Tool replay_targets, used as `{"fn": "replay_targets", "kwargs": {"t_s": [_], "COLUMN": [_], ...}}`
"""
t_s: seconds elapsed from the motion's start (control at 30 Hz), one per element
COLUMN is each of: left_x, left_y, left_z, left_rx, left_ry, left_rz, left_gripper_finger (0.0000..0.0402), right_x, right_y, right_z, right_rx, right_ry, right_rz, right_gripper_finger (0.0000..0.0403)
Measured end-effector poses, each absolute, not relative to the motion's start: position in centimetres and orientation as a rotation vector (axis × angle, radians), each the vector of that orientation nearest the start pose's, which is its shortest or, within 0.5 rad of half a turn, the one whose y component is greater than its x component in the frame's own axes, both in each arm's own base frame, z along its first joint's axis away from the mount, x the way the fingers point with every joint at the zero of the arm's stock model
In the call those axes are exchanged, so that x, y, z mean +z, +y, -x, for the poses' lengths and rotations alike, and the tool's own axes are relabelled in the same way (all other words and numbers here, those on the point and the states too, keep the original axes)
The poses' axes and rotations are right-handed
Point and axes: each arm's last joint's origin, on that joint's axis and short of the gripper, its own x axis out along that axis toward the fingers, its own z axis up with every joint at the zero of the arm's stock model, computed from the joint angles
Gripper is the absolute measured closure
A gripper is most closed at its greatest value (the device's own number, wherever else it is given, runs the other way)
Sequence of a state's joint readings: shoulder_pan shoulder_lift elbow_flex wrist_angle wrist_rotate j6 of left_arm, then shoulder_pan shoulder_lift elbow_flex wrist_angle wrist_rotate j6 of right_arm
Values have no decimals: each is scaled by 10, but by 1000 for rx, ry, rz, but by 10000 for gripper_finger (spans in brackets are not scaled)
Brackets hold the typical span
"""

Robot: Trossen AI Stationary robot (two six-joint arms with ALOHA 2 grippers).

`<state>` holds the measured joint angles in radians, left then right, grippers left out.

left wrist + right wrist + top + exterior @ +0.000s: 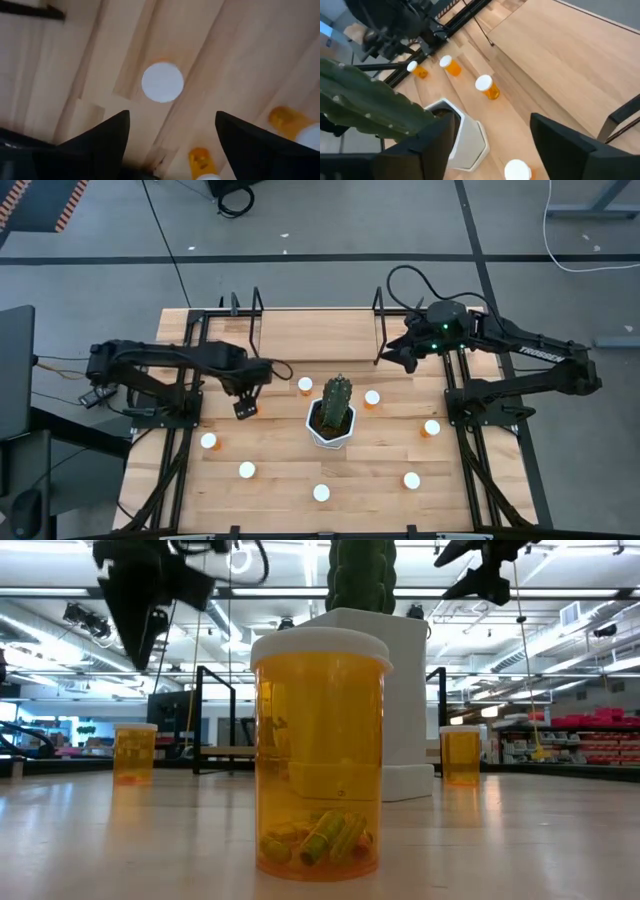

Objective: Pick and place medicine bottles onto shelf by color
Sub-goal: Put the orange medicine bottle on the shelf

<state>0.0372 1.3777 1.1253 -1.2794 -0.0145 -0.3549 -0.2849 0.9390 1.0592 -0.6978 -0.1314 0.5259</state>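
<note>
Several orange medicine bottles with white caps stand upright on the wooden table around a cactus in a white pot, among them one left of the pot and one right of it. My left gripper points straight down, open, above another bottle, whose white cap shows below and ahead of its fingers, apart from them. The shelf stands along the far edge. My right gripper hovers open by the shelf's right end, with nothing between its fingers.
More bottles stand toward the near edge and at the right. The closest one fills the low view. The black rod frames rise at the shelf's ends.
</note>
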Motion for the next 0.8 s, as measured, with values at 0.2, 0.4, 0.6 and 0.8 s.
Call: {"fn": "replay_targets", "kwargs": {"t_s": [0.2,0.4,0.6,0.8], "left_x": [242,236,229,209], "left_y": [9,9,9,9], "left_z": [-231,-241,-248,-246], "left_rx": [351,346,328,321], "left_ry": [1575,1530,1541,1612], "left_rz": [339,347,326,302], "left_gripper_finger": [56,42,44,44], "right_x": [352,352,352,350], "right_y": [-47,-47,-48,-48], "right_z": [-174,-174,-174,-172], "right_rx": [-299,-299,-323,-345], "right_ry": [528,528,524,545], "right_rz": [-632,-632,-628,-629], "right_gripper_finger": [120,120,120,120]}}
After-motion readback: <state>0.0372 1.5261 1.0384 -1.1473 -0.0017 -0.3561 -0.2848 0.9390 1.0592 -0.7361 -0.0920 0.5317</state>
